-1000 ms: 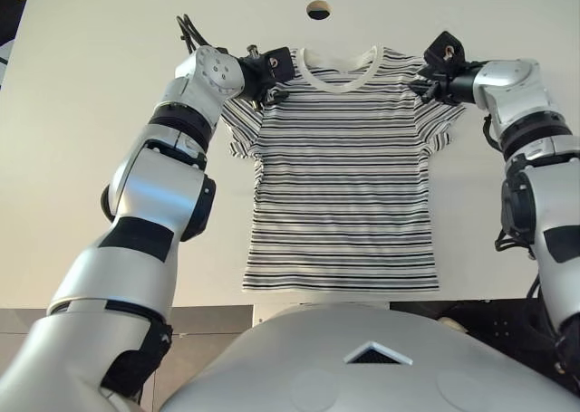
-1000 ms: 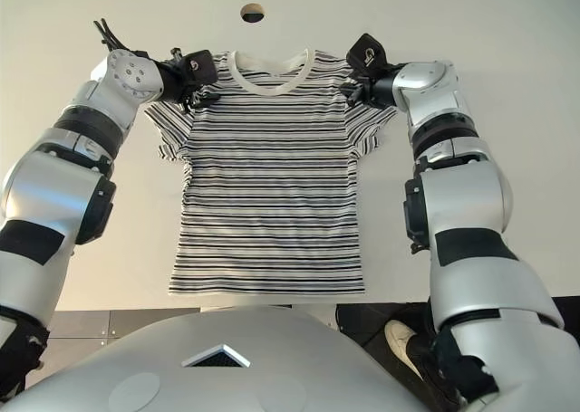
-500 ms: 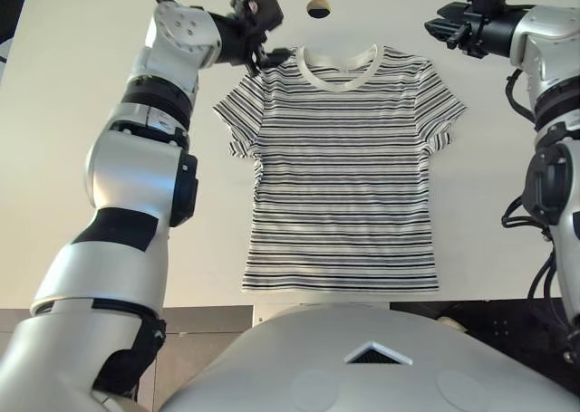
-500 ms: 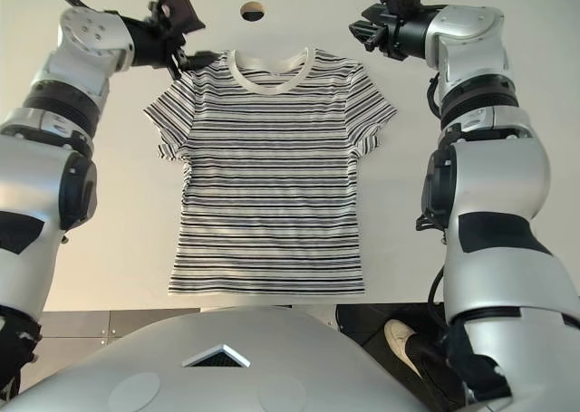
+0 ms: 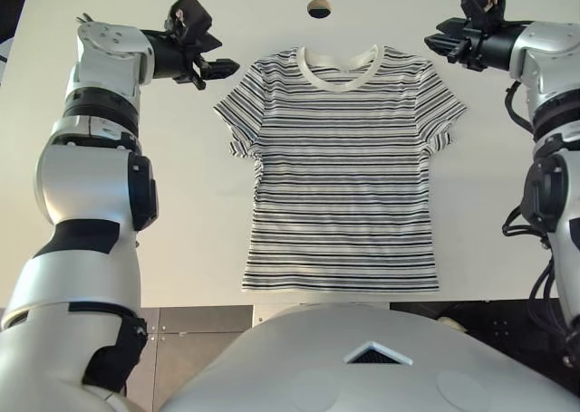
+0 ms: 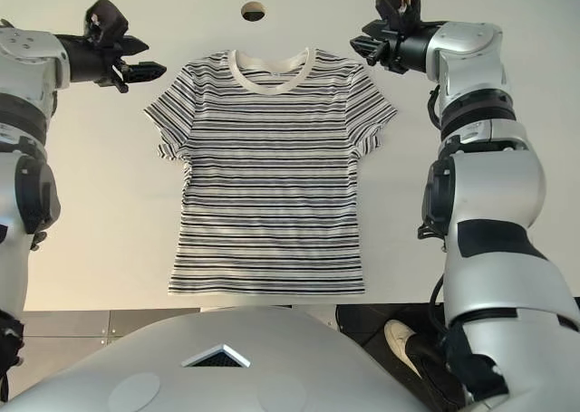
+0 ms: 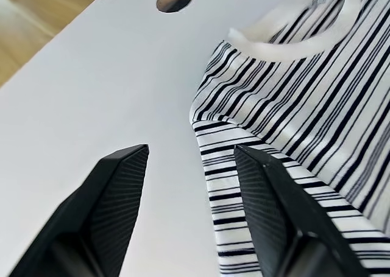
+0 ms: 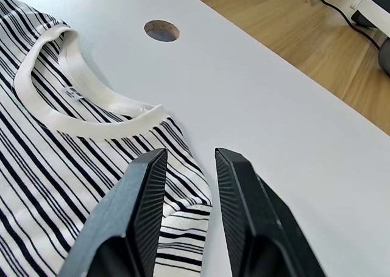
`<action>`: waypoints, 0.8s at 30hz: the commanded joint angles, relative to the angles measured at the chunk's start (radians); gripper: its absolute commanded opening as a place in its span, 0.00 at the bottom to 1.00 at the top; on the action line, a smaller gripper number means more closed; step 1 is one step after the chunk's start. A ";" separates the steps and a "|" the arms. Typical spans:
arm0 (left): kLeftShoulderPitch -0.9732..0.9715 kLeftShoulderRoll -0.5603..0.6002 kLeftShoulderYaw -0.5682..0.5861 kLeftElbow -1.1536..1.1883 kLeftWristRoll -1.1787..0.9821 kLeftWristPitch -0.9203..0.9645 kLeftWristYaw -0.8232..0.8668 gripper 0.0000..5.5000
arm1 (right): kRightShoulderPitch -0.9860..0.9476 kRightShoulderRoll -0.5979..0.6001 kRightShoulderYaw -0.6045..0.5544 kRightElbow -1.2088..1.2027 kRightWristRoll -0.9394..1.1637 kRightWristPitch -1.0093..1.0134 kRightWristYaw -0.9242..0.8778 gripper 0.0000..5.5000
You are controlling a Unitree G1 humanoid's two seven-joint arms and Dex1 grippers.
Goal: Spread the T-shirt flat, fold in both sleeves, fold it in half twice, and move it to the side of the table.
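Note:
A white T-shirt with dark stripes [image 5: 343, 167] lies flat and face up on the white table [image 5: 489, 204], collar at the far side and both sleeves spread out. My left gripper [image 5: 222, 68] hovers just left of the shirt's left shoulder, open, with nothing between its fingers [image 7: 116, 192]. Beside the right shoulder near the far edge, my right gripper [image 5: 433, 43] is held above the table, open and empty. In the right wrist view its fingers [image 8: 146, 198] frame the shoulder's edge, with the collar [image 8: 91, 128] beyond them.
A round cable hole [image 5: 318, 8] sits in the table just beyond the collar. Bare tabletop lies to the left and right of the shirt. The shirt's hem lies close to the table's front edge [image 5: 181, 301]. Wooden floor [image 8: 317, 39] shows past the far edge.
Both grippers have let go of the shirt's shoulders and lifted away. The left one has swung out to the left; the right one has risen and stayed beside the right shoulder. The shirt lies still.

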 commanded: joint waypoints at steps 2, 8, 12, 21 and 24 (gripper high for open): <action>0.035 0.035 0.029 0.002 -0.019 0.094 -0.036 0.47 | 0.011 -0.012 0.003 -0.011 -0.006 -0.008 -0.005 0.26; 0.072 0.027 0.052 0.002 -0.040 0.180 -0.050 0.47 | 0.019 -0.018 0.006 -0.010 -0.010 -0.010 -0.013 0.26; 0.101 0.021 0.020 0.000 -0.008 0.186 -0.024 0.47 | 0.023 -0.017 0.006 -0.012 -0.008 -0.012 -0.016 0.26; 0.128 0.022 -0.031 0.008 0.054 0.187 0.027 0.47 | 0.034 -0.026 0.000 -0.018 -0.003 -0.014 -0.016 0.26; 0.131 0.009 -0.034 0.011 0.053 0.197 0.034 0.47 | 0.035 -0.027 -0.001 -0.019 -0.002 -0.016 -0.019 0.26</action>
